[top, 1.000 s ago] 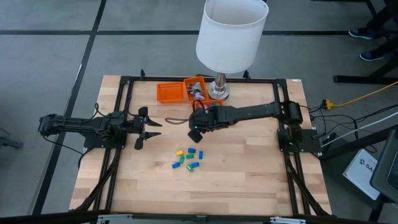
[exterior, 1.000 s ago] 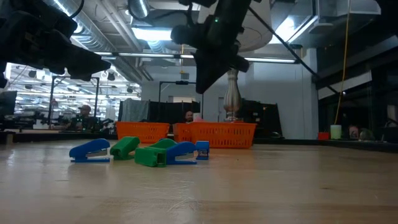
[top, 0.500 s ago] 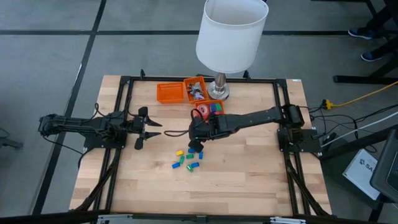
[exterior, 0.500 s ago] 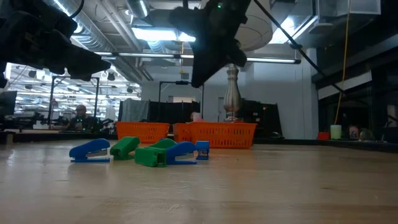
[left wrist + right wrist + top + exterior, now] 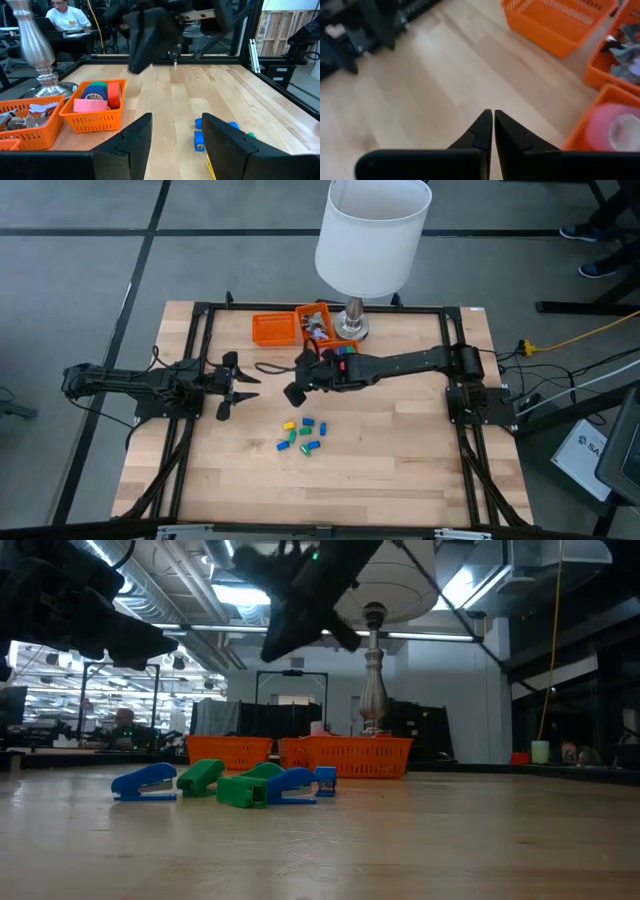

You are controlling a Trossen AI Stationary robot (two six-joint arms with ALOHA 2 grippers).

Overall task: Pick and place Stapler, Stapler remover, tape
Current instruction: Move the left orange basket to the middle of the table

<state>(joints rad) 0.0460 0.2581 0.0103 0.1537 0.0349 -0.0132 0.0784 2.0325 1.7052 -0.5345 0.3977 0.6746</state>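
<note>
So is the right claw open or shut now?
Shut and empty: in the right wrist view the right claw has its two dark tips nearly touching, nothing between them.

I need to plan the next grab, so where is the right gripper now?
In the high view the right gripper hangs over bare wood near the table's middle, just in front of the orange baskets, behind the small staplers.

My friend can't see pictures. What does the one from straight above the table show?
The right hand hangs shut over the middle of a wooden table, just in front of the orange baskets and a white lamp. Small colourful staplers lie scattered below it. The left hand waits open at the left side.
</note>
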